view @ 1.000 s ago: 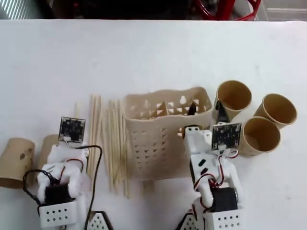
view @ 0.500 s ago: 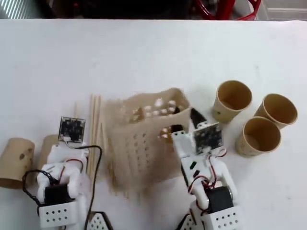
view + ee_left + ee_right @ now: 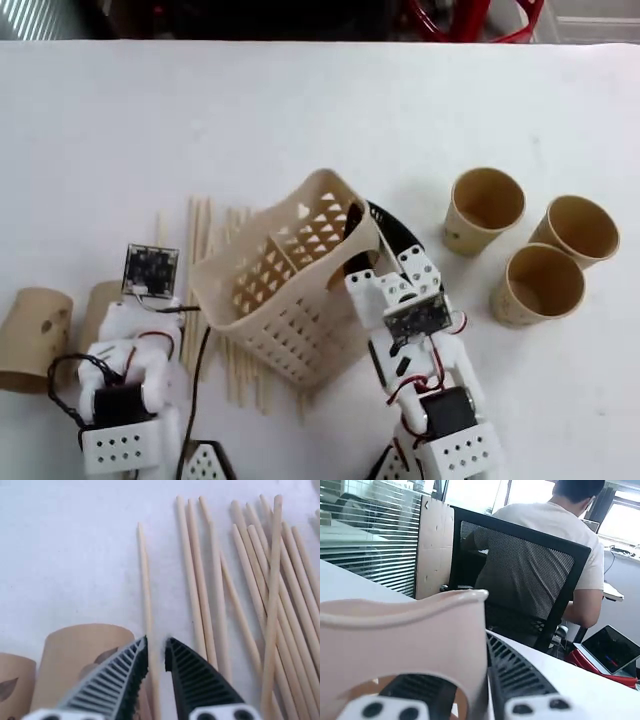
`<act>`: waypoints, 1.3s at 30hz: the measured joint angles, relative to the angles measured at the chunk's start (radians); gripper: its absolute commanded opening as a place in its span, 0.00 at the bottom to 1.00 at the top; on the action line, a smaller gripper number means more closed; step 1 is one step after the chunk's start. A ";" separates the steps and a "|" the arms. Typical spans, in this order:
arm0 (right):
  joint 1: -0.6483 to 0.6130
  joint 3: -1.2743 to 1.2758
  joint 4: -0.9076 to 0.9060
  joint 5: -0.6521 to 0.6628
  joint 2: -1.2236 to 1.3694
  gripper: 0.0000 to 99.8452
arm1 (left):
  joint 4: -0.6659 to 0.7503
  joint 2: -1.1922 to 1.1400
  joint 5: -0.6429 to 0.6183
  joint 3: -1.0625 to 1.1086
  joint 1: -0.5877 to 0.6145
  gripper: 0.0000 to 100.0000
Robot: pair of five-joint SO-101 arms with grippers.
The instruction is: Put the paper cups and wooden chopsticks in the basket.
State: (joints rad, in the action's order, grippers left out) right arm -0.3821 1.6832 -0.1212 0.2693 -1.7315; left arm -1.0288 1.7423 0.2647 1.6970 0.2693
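Jaws first: right gripper (image 3: 365,225) is clamped on the basket (image 3: 290,310) rim, one finger inside the wall, one outside. Left gripper (image 3: 156,647) jaws sit a narrow slit apart, not closed on anything I can confirm. One loose chopstick (image 3: 145,580) lies on the table (image 3: 300,110) in line w/ the slit.

View diffs:
- Right wrist cam has the clamp close up. The beige rim sits btwn the black ribbed fingers (image 3: 520,675), and the far finger shows thru a cutout in the wall.
- High cam gives the layout. Basket is tipped on a slant, mouth facing away from the arms and toward the left arm's side. It lies over part of the wooden chopsticks (image 3: 200,250). Can't tell if it's off the table.
- Left wrist cam shows the sticks fanned out, a few crossing. It also shows a lying cup (image 3: 80,655) right by the left fingertips, w/ a 2nd lying cup (image 3: 12,685) beside it. High cam puts both next to the left arm (image 3: 120,390).
- High cam also has 3 paper cups upright in a cluster on the other side of the basket, apart from it: back cup (image 3: 485,205), right cup (image 3: 578,230), front cup (image 3: 538,285).

Basket look: beige plastic, triangular cutouts near the rim, rows of small holes lower down, divider inside.
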 measured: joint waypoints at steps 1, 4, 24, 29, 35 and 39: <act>0.012 0.002 0.003 -0.011 0.008 0.02 | 0.000 0.000 0.000 0.000 0.000 0.08; 0.044 0.003 0.005 -0.025 0.023 0.02 | 0.000 0.000 0.000 0.000 0.000 0.08; 0.055 0.005 -0.221 -0.032 0.028 0.07 | 0.000 0.000 0.000 0.000 0.000 0.08; 0.066 0.005 -0.221 -0.032 0.029 0.02 | 0.003 0.028 0.118 -0.011 0.127 0.08; 0.063 0.005 -0.221 -0.032 0.018 0.02 | -0.029 0.071 0.153 -0.218 0.239 0.08; 0.063 0.005 -0.221 -0.032 0.021 0.02 | -0.120 0.074 0.112 -0.489 0.126 0.08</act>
State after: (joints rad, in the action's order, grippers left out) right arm -0.3191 1.6878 -0.3422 0.2371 -1.7100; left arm -1.1485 1.8159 0.3767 1.2075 0.3951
